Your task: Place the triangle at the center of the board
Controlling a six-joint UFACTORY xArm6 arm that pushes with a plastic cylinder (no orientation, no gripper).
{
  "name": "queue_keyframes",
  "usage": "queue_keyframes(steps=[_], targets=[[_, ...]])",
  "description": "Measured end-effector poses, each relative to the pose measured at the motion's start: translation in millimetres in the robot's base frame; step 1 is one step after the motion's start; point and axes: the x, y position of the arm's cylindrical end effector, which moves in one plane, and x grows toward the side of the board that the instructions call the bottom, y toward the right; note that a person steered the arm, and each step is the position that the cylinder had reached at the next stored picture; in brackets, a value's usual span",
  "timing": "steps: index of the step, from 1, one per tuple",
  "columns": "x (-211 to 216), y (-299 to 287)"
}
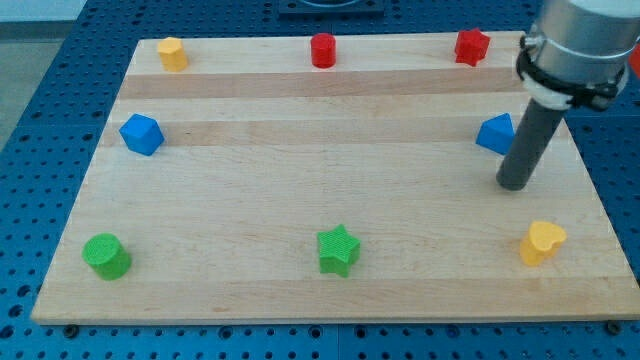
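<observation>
Pushing the blue triangle (495, 133) toward board (300, 190) centre, I want my tip (513, 184), clawless and just below-right of it, behind its right edge.

Robotics lab bench, folks!
A wooden table (330, 190) sits on blue perforated mounting plate (60, 90), visible from 9 to 3 o'clock.

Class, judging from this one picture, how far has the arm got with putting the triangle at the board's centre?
Done: nothing yet; the blue triangle sits near the board's right edge. In hand: my tip stands just below-right of it, close to touching. Left: pushing it leftward to the centre.
</observation>
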Motion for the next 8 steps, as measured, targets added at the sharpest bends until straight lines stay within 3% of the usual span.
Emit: queue_keyframes(steps=[2, 6, 8], targets=[[-36, 61], [-62, 58], [-62, 21]])
